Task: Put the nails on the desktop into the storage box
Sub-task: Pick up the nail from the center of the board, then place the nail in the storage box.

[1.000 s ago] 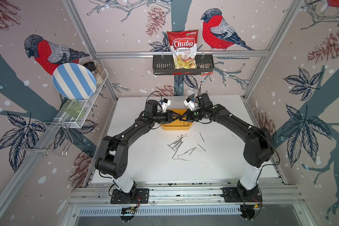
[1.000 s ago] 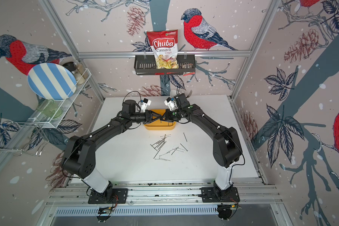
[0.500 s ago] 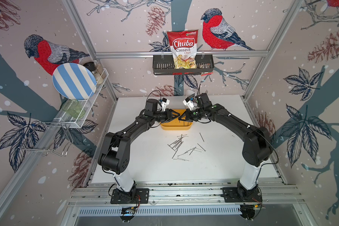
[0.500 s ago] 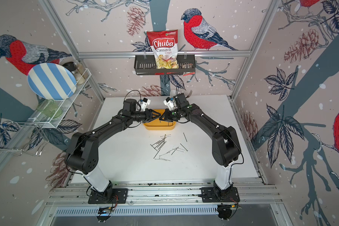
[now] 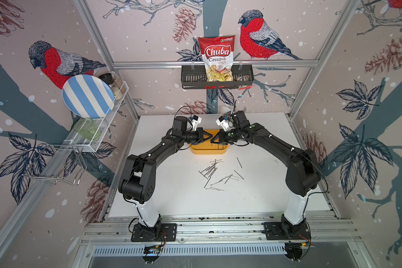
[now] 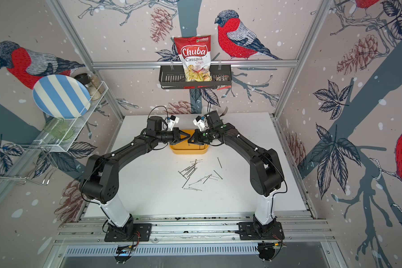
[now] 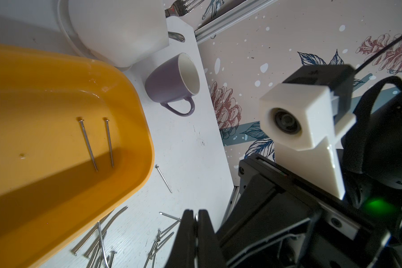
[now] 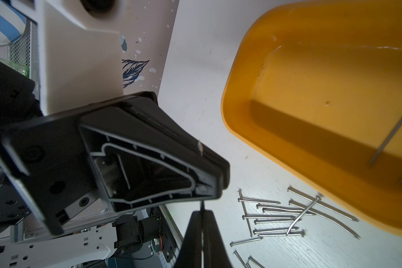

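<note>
The white desk is carrying the yellow box in its far half. Above the box, the left gripper and right gripper are meeting tip to tip. The left jaws are pressing shut on 1 nail. The right jaws are standing a slit apart around it, and I cannot tell whether they are pinching it. Most nails are lying scattered on the desk near the box, while 2 are lying side by side inside it.
</note>
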